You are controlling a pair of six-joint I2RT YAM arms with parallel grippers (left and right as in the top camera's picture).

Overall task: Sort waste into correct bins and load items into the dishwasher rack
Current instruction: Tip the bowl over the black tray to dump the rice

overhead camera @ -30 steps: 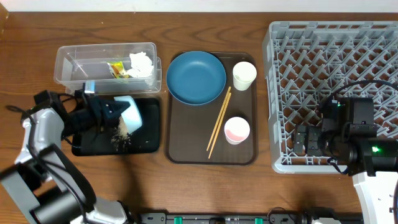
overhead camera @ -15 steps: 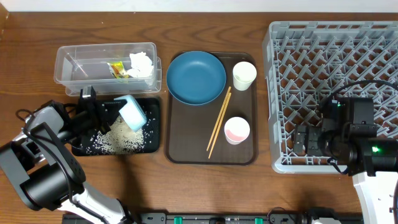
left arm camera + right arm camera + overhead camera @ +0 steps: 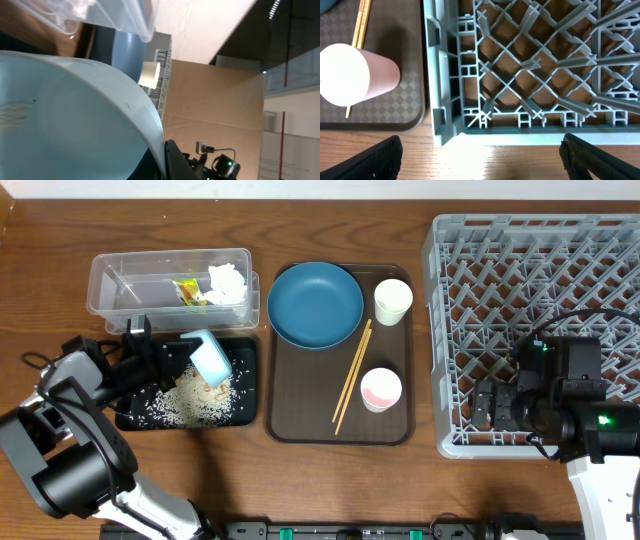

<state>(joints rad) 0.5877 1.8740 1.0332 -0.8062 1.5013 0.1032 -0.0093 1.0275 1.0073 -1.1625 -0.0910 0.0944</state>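
Observation:
My left gripper (image 3: 178,358) is shut on the rim of the light blue bowl (image 3: 210,358) and holds it tipped on its side over the black tray (image 3: 245,350). White rice (image 3: 195,400) lies heaped and scattered in that tray. In the left wrist view the bowl (image 3: 60,115) fills the lower left of the frame. The clear tub (image 3: 120,285) holds the yellow-green wrapper (image 3: 190,292) and the white tissue (image 3: 228,281). The dark blue plate (image 3: 315,305), white cup (image 3: 393,300), pink-inside cup (image 3: 381,388) and chopsticks (image 3: 352,375) lie on the brown tray. My right gripper (image 3: 480,160) is open and empty at the front left corner of the grey rack (image 3: 540,290).
The brown serving tray (image 3: 300,420) sits between the black tray and the rack. In the right wrist view the rack's front wall (image 3: 530,125) lies just ahead of the fingers, with the pink-inside cup (image 3: 355,75) to its left. Bare wooden table runs along the front edge.
The bowl has tipped over and its rice has spilled out onto the black tray. The bowl has shifted slightly since half a second ago. The right arm has not moved.

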